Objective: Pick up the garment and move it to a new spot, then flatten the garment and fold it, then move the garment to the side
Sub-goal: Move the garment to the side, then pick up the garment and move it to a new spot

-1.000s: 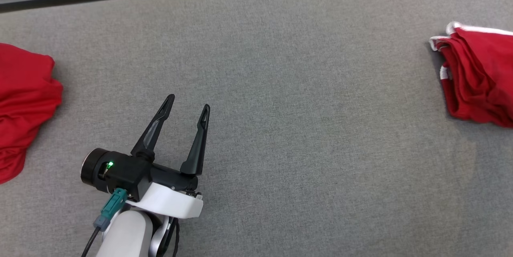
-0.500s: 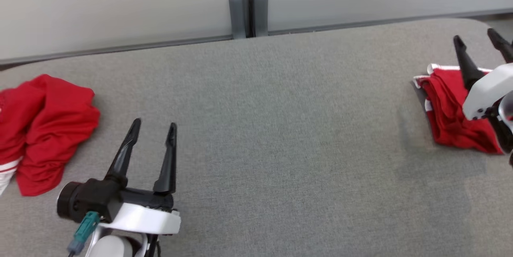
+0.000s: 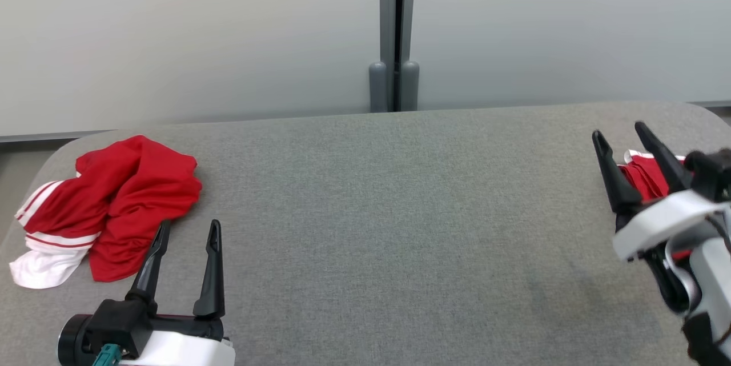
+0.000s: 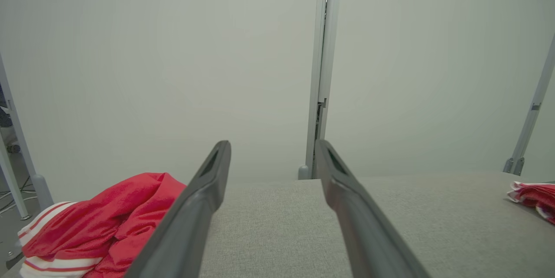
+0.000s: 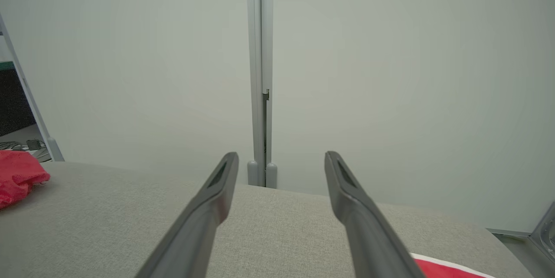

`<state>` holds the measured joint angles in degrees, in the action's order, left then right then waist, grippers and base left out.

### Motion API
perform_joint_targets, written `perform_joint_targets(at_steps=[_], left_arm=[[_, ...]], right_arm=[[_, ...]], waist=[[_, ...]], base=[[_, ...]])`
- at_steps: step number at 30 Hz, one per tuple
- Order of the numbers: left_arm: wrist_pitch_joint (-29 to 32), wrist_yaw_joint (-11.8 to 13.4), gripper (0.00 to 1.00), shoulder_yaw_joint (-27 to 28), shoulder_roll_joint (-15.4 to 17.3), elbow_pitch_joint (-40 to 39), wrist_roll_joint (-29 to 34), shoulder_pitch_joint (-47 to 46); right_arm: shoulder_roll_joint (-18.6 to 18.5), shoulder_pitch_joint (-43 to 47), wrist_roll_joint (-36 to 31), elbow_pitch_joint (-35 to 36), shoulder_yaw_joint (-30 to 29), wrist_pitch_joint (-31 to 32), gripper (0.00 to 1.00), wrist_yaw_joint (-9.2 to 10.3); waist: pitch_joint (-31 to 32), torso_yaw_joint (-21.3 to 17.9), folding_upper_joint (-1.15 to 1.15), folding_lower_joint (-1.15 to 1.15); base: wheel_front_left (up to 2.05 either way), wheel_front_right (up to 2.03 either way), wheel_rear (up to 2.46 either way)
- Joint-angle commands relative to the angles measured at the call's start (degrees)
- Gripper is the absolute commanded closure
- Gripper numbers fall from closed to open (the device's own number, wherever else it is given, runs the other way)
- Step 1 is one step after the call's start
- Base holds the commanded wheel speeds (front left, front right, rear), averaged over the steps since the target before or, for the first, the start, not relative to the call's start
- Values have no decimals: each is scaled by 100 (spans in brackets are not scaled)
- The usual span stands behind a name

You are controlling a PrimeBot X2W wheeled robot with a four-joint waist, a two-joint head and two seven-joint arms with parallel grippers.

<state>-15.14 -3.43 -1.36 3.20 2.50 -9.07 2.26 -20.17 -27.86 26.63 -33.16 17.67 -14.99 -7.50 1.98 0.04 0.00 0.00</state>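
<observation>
A grey cloth-covered table (image 3: 365,212) lies before me. Pale wall panels (image 3: 200,40) stand behind it, and a grey post (image 3: 394,69) rises at the middle of its far edge.

My left gripper (image 3: 189,224) hangs over the table on my side of the post and well to its left. Its two fingers are spread wide and there is nothing between them. In my left wrist view they frame the foot of the post. Just past my left finger, further from the post, lies the crumpled garment (image 3: 125,194). It is a red heap with white, red-striped trim at its outer end. My fingertip does not touch it.

My right gripper (image 3: 619,131) hangs well to the right of the post. Its fingers also stand apart and hold nothing. In the head view they cross in front of the folded garment (image 3: 648,175), which is red with a white edge and lies at the table end far right of the post. In my right wrist view a corner of it shows under my right finger, and the post stands between my two fingertips.
</observation>
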Motion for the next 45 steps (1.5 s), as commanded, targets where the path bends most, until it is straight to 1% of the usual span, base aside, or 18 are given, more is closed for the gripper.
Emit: perform_joint_targets(at_steps=[1,3,4,7,16,22,39,45], left_arm=[[1,37,0,9,17,9,13,79],[1,49,0,-4,8,40,-9,118],[1,49,0,-4,8,40,-9,118],[1,64,0,-50,-4,95,-58,186],[1,170,0,-99,-18,328,-145,262],[1,198,0,-112,-20,398,-154,235],[1,278,0,-252,-22,439,-276,172],[1,303,0,-239,-21,472,-272,154]], right_arm=[[65,349,-94,199,-152,-22,0,0],[174,703,-206,531,-386,-24,0,0],[174,703,-206,531,-386,-24,0,0],[331,1221,-390,963,-715,-24,0,0],[779,2261,-580,1699,-1199,-25,0,0],[925,2576,-642,2089,-1148,-26,0,0],[902,2602,-621,2112,-1051,-26,0,0],[912,2569,-630,2085,-1012,-26,0,0]], waist=[[71,70,0,0],[101,95,0,0],[101,95,0,0],[128,112,0,0],[132,81,0,0],[64,24,0,0],[24,-8,0,0],[34,48,0,0]], base=[[0,0,0],[0,0,0],[0,0,0],[0,0,0],[0,0,0],[0,0,0],[0,0,0],[0,0,0]])
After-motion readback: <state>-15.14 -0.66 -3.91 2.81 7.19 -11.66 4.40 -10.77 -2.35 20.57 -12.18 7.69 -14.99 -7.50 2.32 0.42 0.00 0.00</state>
